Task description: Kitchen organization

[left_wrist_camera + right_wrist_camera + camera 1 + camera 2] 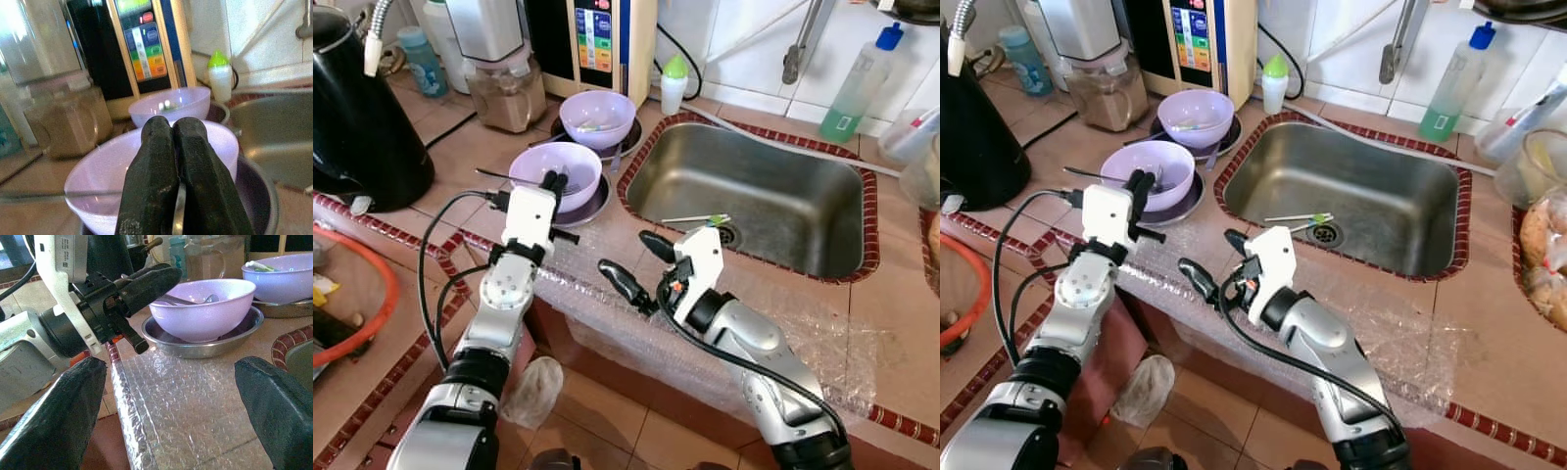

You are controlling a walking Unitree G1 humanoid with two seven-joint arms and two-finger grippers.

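Observation:
A purple bowl (555, 168) sits on a steel plate (590, 209) on the tiled counter, left of the sink. A metal spoon (209, 298) lies in it, and its handle runs to the rim. My left gripper (553, 182) is at the bowl's near rim, its fingers (161, 176) pressed shut with the thin metal spoon handle (179, 208) between them. My right gripper (632, 258) hovers open and holds nothing, over the bubble wrap (186, 396) on the counter's front edge. It is right of the bowl and a short way from it.
A second purple bowl (597, 116) on a plate stands behind the first. The steel sink (749, 196) at the right holds a green-tipped stick (1298, 218). A black kettle (362, 117), blender jug (507, 93), water dispenser (597, 39) and bottles line the back. An orange hose (352, 294) is at the left.

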